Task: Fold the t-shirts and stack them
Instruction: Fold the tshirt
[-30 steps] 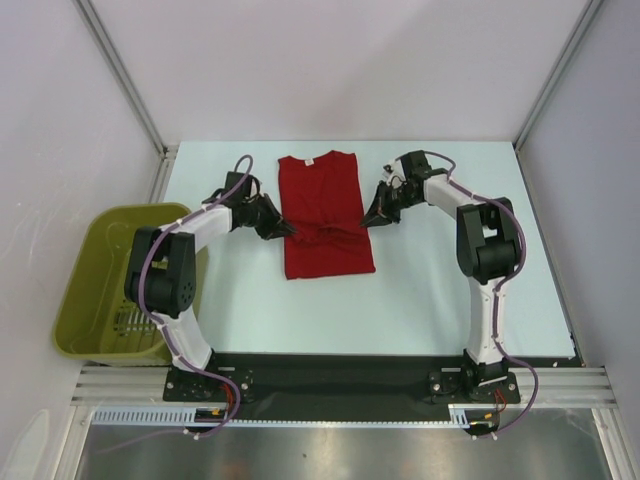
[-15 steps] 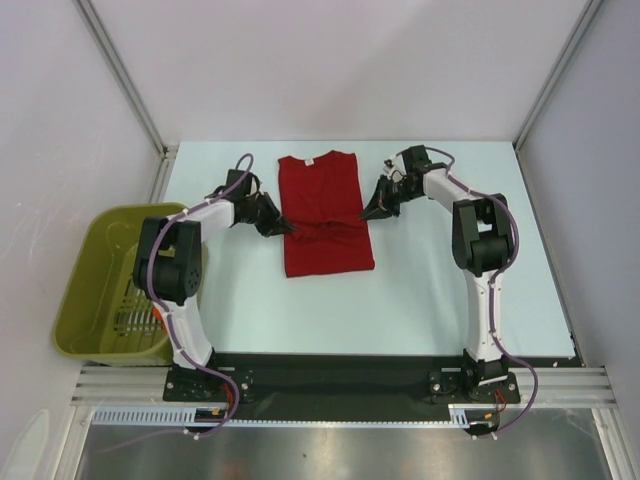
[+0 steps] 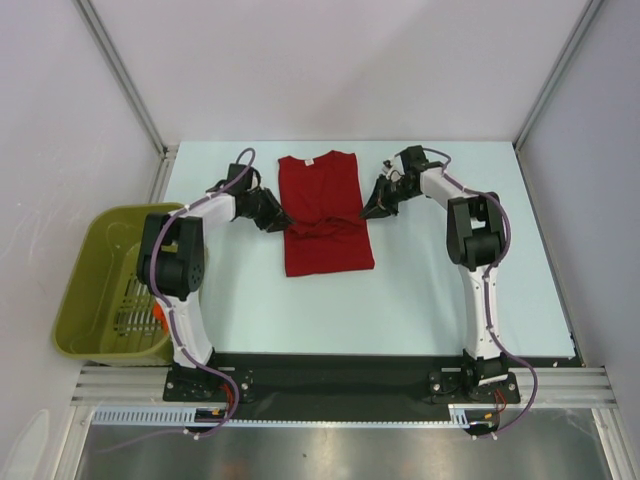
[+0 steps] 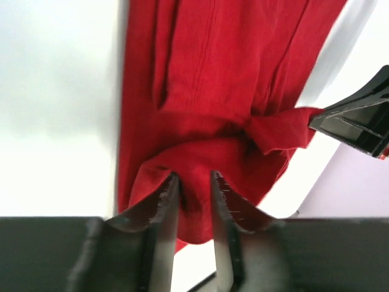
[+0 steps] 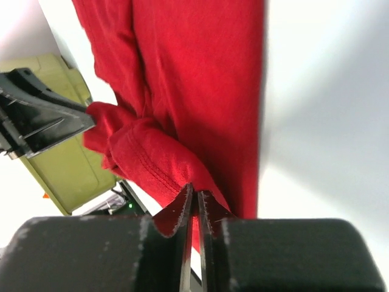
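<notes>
Basket (image 3: pixel 92 268), olive-green plastic, stands well to the left of the t-shirt (image 3: pixel 322 190), off the left edge of the white table (image 3: pixel 430 290). From its base near the basket the left arm (image 3: pixel 175 265) reaches up and over to the t-shirt's left edge, about halfway down the cloth. There the left gripper (image 3: pixel 283 225) touches the hem side of a bunched ridge.

In the left wrist view the left gripper (image 4: pixel 193 176) has its fingers (image 4: pixel 165 213) standing a little apart. Red cloth shows in the gap and swells around the tips, but the jaws look released rather than clamped on it.

The dark red t-shirt lies flat in the middle of the table, folded into a compact, rough rectangle. Its round neck and white neck label (image 3: pixel 311 160) face the far edge. A rumpled crease crosses its middle, running from one gripper to the other, with a knot of gathered cloth (image 4: pixel 276 131) toward the right side.

At the t-shirt's right edge, level with that crease, sits the right gripper (image 3: pixel 368 212). In the right wrist view the right gripper (image 5: pixel 196 191) has its fingers (image 5: pixel 179 210) drawn nearly together, only a thin slit between them. They are clenched on a thick fold of the t-shirt (image 5: pixel 200 79) that rises to meet their tips.

The right arm (image 3: pixel 478 240) stands to the right of the t-shirt and bends back toward it from its base.
</notes>
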Available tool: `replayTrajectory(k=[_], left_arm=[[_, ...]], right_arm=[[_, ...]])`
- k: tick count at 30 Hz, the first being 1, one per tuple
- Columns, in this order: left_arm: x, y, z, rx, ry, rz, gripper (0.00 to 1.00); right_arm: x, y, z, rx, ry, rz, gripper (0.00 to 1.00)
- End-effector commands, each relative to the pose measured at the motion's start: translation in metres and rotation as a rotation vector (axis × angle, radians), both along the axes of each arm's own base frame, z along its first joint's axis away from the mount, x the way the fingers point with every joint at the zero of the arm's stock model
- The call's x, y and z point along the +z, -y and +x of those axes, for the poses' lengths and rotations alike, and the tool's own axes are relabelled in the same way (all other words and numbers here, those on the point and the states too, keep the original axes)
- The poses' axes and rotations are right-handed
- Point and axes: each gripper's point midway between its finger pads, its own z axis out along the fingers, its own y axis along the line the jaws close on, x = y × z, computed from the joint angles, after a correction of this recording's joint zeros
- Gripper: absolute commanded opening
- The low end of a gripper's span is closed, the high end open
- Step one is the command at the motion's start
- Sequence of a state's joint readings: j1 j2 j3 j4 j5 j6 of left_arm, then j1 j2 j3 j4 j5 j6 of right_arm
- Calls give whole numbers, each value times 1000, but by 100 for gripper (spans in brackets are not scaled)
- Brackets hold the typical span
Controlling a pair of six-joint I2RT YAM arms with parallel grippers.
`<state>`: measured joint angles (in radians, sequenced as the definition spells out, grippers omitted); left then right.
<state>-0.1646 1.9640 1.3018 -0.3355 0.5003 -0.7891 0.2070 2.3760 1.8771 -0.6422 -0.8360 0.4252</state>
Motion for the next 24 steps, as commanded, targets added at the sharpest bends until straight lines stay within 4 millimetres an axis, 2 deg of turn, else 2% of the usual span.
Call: replayTrajectory(k=[1,2,3,4,5,6,7,8,9,10,11,12,13,14,15,16,17,18,19,20,21,22,23,24], left_arm=[[8,-18,26,-8,88,102,33],[7,-23,30,-2,92,140,36],[17,-24,39,-2,117,159,38],[21,-26,36,-25,116,180,39],[31,-27,38,-35,138,199,39],[44,-31,43,-28,176,239,42],[62,-34,39,-50,214,266,43],[70,-33,36,-61,234,278,45],[73,-34,30,-83,240,298,46],[88,-33,24,-91,274,299,47],[90,-28,16,-113,278,300,47],[84,-25,3,-139,271,298,46],[85,-23,-5,-152,275,293,46],[93,-17,-15,-169,299,286,46],[78,-15,-29,-185,272,278,48],[75,-8,-41,-206,261,249,50],[80,-7,-50,-205,270,230,51],[61,-6,-67,-206,222,210,51],[60,-4,-77,-213,214,180,51],[55,-3,-85,-213,205,171,51],[50,-5,-98,-206,196,164,52],[46,-6,-104,-204,191,164,52],[43,-7,-109,-199,187,158,53],[37,-7,-117,-184,176,142,56]], right_arm=[[12,6,29,-28,54,24,13],[11,12,36,-44,55,19,20],[-1,17,44,-58,36,-3,23],[2,22,51,-66,40,-6,25],[20,29,63,-84,67,-2,28],[27,33,68,-94,87,-10,32],[35,37,73,-94,123,-26,38],[46,42,74,-99,143,-47,48],[59,50,75,-111,170,-65,49],[65,54,69,-110,164,-76,50],[67,58,66,-92,186,-95,50],[59,62,57,-88,165,-128,50],[75,64,50,-84,194,-138,49],[78,62,43,-75,199,-134,48],[62,58,21,-57,137,-128,48],[83,51,17,-46,208,-103,49],[83,48,4,-35,203,-95,50],[62,47,-19,-23,143,-108,52],[58,42,-30,-7,144,-104,54],[71,40,-42,-1,172,-94,54],[63,40,-62,11,154,-102,56],[50,40,-71,18,126,-107,57],[54,40,-79,22,141,-106,59],[48,40,-89,28,125,-104,60]])
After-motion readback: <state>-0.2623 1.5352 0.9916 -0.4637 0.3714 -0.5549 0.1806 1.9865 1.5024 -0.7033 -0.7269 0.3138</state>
